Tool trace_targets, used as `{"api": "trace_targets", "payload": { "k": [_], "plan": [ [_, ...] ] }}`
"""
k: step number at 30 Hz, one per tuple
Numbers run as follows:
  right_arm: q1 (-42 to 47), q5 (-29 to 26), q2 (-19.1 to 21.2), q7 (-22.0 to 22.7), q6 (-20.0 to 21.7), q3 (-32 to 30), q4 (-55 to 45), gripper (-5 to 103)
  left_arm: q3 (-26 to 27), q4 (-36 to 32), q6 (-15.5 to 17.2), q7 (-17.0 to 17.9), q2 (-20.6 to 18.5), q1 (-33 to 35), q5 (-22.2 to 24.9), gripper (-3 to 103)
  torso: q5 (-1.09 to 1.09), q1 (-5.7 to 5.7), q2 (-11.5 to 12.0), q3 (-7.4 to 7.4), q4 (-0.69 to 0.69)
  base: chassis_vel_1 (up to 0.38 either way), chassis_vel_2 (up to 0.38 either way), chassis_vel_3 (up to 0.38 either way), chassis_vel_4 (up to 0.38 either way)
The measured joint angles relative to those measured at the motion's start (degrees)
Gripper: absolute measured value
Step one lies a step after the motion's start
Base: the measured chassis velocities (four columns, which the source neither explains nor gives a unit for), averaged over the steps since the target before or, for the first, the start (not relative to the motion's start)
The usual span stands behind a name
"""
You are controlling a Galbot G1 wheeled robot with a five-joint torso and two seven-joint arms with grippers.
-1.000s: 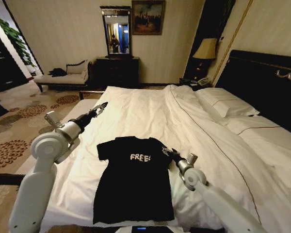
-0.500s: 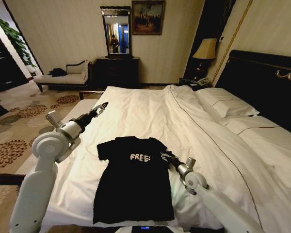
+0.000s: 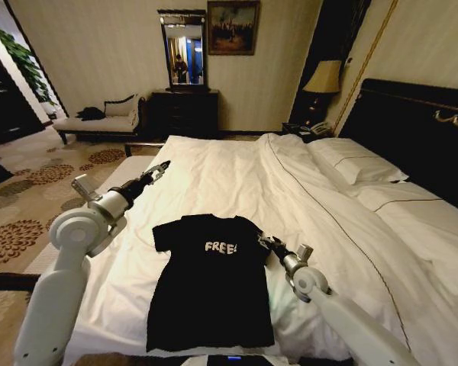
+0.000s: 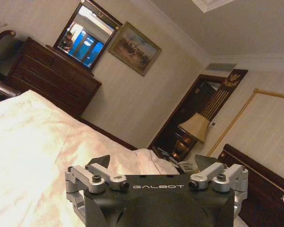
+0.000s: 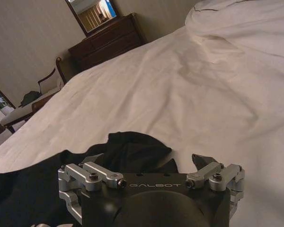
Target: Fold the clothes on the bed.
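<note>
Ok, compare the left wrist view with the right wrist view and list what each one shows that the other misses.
Left wrist view alone: a framed painting, a lit bedside lamp, the dark headboard, and the open left gripper held over bare duvet.

Right wrist view alone: the black T-shirt, its sleeve bunched at the open right gripper, and a chaise longue.

Both: the bed, the dresser and the mirror.

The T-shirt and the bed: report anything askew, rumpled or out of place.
Nothing serious. The T-shirt lies flat and face up on the bed; its sleeve by the right gripper is bunched up. The duvet is creased near the pillows. The left gripper hangs over bare duvet, away from the shirt.
</note>
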State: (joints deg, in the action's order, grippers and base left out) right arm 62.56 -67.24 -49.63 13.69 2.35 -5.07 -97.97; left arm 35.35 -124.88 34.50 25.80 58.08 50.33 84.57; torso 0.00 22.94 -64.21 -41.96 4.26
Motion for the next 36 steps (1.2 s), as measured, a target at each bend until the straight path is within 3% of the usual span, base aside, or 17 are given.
{"api": "trace_targets", "payload": {
  "k": [9,10,12,16,22,25,28,31,33,36],
  "plan": [
    [-0.5,-1.1,-0.3,-1.8,0.4,0.1,2.3,101,0.1,-0.2,0.0,0.0,-0.2,0.0,0.0,100,0.0,0.0,0.0,0.0,0.0,0.0,0.0,0.0,0.0],
    [-0.3,-1.1,-0.4,-2.0,0.4,0.1,2.2,96,0.1,-0.1,0.0,0.0,-0.2,0.0,0.0,100,0.0,0.0,0.0,0.0,0.0,0.0,0.0,0.0,0.0],
    [-0.2,-1.1,-0.4,-2.2,0.4,0.1,2.1,96,0.1,-0.1,0.0,0.0,-0.2,0.0,0.0,100,0.0,0.0,0.0,0.0,0.0,0.0,0.0,0.0,0.0],
    [0.0,-1.0,-0.5,-2.9,0.2,0.3,1.9,75,-0.1,0.3,-0.1,0.0,-0.1,-0.2,0.0,100,0.0,0.0,0.0,0.0,0.0,0.0,0.0,0.0,0.0],
    [-0.1,-0.7,-0.6,-3.1,-0.2,0.5,2.2,59,-0.1,0.7,-0.1,0.0,-0.1,-0.4,0.0,100,0.0,0.0,0.0,0.0,0.0,0.0,0.0,0.0,0.0],
    [0.0,-0.6,-0.5,-3.1,-0.5,0.6,2.1,42,-0.2,0.9,-0.1,0.0,-0.1,-0.5,0.0,100,-0.01,0.0,0.0,0.0,0.0,0.0,0.0,0.0,0.0],
    [0.3,-0.6,-0.3,-3.0,-0.7,0.6,1.6,37,-0.3,1.1,-0.1,0.0,0.0,-0.6,0.0,100,-0.01,0.0,0.0,0.0,0.0,0.0,0.0,0.0,0.0],
    [0.8,-0.6,0.0,-2.8,-0.8,0.6,0.7,20,-0.3,1.4,-0.1,0.0,0.0,-0.9,0.0,100,0.0,0.0,0.0,0.0,0.0,0.0,0.0,0.0,0.0],
    [0.9,-0.6,0.1,-2.7,-0.9,0.6,0.4,20,-0.4,1.5,-0.1,0.0,0.0,-1.0,0.0,100,0.0,0.0,0.0,0.0,0.0,0.0,0.0,0.0,0.0],
    [1.2,-0.3,0.1,-1.9,-1.4,0.5,-0.6,5,-0.4,1.6,-0.1,0.0,0.1,-1.0,0.0,100,0.0,0.0,0.0,0.0,0.0,0.0,0.0,0.0,0.0]
  ]
}}
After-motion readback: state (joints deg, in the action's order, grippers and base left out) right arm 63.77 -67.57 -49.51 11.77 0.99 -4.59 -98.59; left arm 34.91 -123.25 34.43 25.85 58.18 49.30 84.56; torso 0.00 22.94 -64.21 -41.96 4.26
